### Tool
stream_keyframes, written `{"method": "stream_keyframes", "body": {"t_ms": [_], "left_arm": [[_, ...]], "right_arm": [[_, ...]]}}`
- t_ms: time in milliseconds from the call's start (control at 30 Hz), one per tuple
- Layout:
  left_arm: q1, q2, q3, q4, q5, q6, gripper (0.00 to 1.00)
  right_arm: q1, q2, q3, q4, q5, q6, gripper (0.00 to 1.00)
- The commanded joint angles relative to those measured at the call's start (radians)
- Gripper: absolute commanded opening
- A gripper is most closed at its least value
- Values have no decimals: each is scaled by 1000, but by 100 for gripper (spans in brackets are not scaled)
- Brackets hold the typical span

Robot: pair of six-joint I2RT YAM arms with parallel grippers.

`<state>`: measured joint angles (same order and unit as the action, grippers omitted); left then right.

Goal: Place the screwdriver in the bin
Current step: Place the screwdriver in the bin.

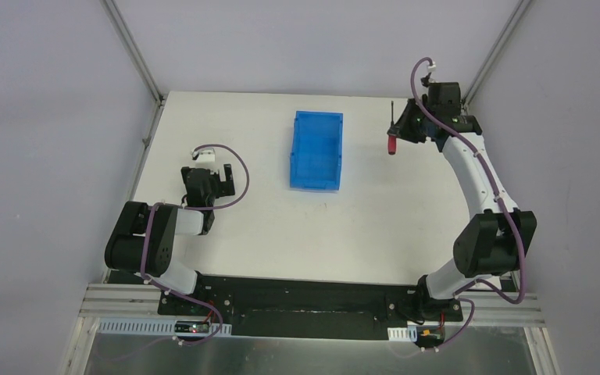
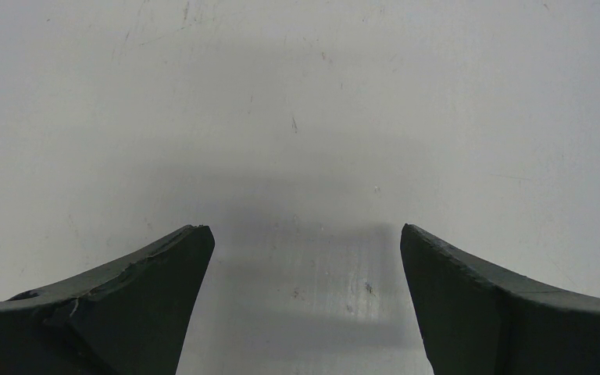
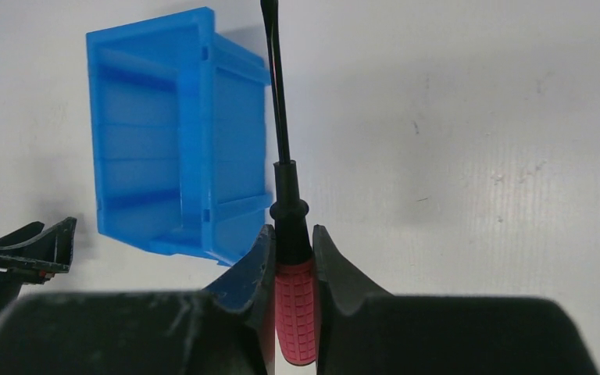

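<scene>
Screwdriver [image 3: 289,205], one only, with a red ribbed handle and a thin black shaft, is clamped between the right fingers [image 3: 336,269]. They are closed almost fully, pinching the top of the handle just under its black collar. The red grip runs back toward the wrist and the shaft sticks straight out past the fingertips. Holding it by the thick handle gives the pads something broad and textured to press on. The thin shaft would likely slip or twist. The tool seems to be lifted off the desk [image 1: 406,234] and not resting on it, though the height is hard to judge.

One bright blue bin [image 3: 234,141] sits on the desk, ahead of these fingers and off to their left, well apart from them. Its open top faces up and nothing shows inside it. The shaft tip crosses in front of the bin's near corner in the right wrist view, but the overhead view shows clear desk between tool and bin. The carry across is therefore not yet done.

The left fingers [image 2: 148,301], two of them, are spread wide over bare desk with nothing between them. That arm is folded back near its base, probably parked out of the way because one arm is enough for this job.
</scene>
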<state>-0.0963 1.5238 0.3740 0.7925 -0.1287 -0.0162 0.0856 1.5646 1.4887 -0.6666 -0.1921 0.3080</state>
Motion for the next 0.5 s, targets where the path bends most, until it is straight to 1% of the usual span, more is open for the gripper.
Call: {"method": "stream_keyframes", "body": {"t_ms": [0, 467], "left_arm": [[12, -19, -1, 31, 5, -7, 99], [12, -19, -1, 29, 6, -7, 99]], "right_arm": [[50, -48, 56, 72, -5, 55, 10], [217, 14, 72, 174, 38, 149, 11]]}}
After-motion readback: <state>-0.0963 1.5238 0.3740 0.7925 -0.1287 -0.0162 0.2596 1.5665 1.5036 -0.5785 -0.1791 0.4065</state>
